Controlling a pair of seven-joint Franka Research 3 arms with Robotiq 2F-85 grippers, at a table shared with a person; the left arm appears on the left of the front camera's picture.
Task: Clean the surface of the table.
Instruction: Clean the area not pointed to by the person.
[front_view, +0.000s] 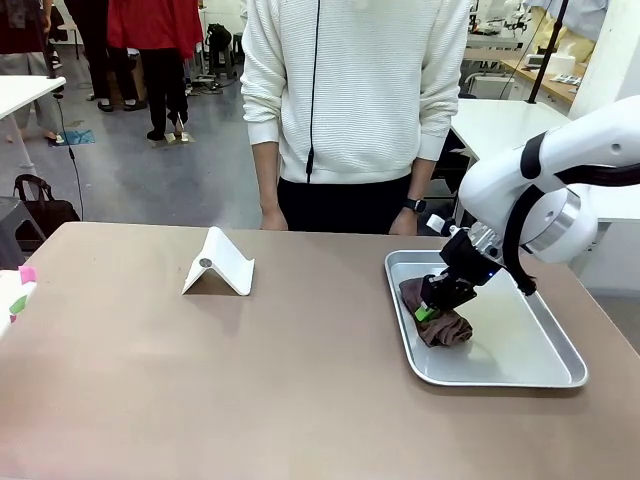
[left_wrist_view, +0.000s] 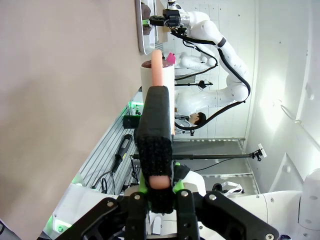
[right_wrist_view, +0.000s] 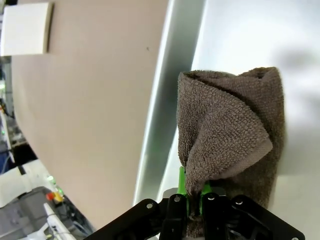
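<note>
Counter (front_view: 300, 400): the taupe-brown top is filling the foreground of the front view, with its long axis running left to right across the picture and its short axis running away toward the person (front_view: 350, 90) standing at the far edge.

Metal tray (front_view: 545, 378): it is lying flat on the right part of the counter, long side running near to far. A brown towel (front_view: 450, 328) is lying bunched in the tray's left half.

Right gripper (front_view: 432, 305): it is reaching down into the tray. In the right wrist view its jaws are clamped on a fold of the towel, with the green pads pressing the cloth between them.

Left gripper (left_wrist_view: 157, 100): it is held up in the air, pointing nearly level. Its jaws are standing close together with a pinkish strip showing along them; I cannot tell whether they are gripping it.

White folded stand (front_view: 220, 265): it is sitting on the counter left of centre, well apart from the tray.
</note>
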